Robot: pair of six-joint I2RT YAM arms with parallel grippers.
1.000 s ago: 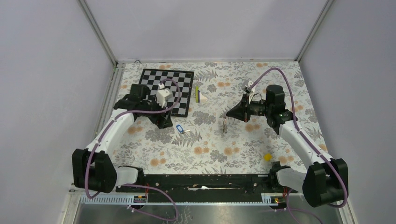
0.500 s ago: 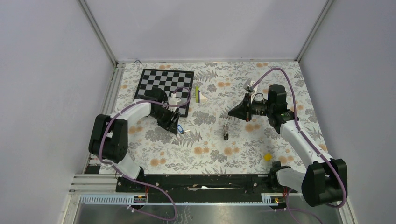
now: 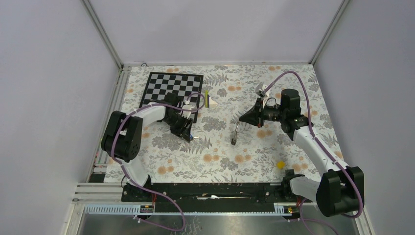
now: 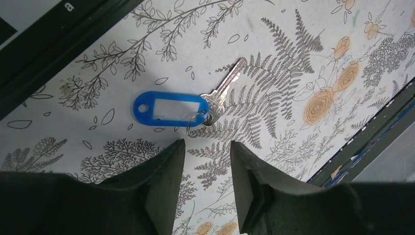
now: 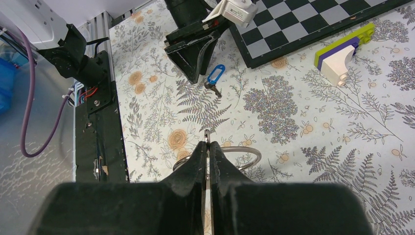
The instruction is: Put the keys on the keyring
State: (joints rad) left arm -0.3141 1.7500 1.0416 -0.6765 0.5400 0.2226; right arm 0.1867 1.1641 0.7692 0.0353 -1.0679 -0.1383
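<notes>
A silver key [image 4: 226, 86] with a bright blue plastic tag [image 4: 169, 108] lies flat on the floral cloth, joined to the tag by a small wire loop. My left gripper [image 4: 206, 146] hangs just short of it, jaws partly apart with nothing between them. From the right wrist view the blue-tagged key [image 5: 214, 78] sits at the tips of the left gripper [image 5: 196, 73]. My right gripper [image 5: 207, 147] is shut on the keyring [image 5: 249, 152], a thin silvery wire ring. From above, the keyring [image 3: 235, 133] hangs below the right gripper [image 3: 241, 119].
A black-and-white checkerboard [image 3: 171, 88] lies behind the left arm. A stack of green, purple and white blocks [image 3: 210, 99] stands beside it. A small yellow block [image 3: 280, 165] sits near the right arm's base. Black rails [image 5: 95, 122] border the cloth's near edge.
The left arm has swung down and right onto the blue-tagged key, and its jaws have narrowed. The right gripper has shifted slightly; the keyring now hangs tilted to the left.
</notes>
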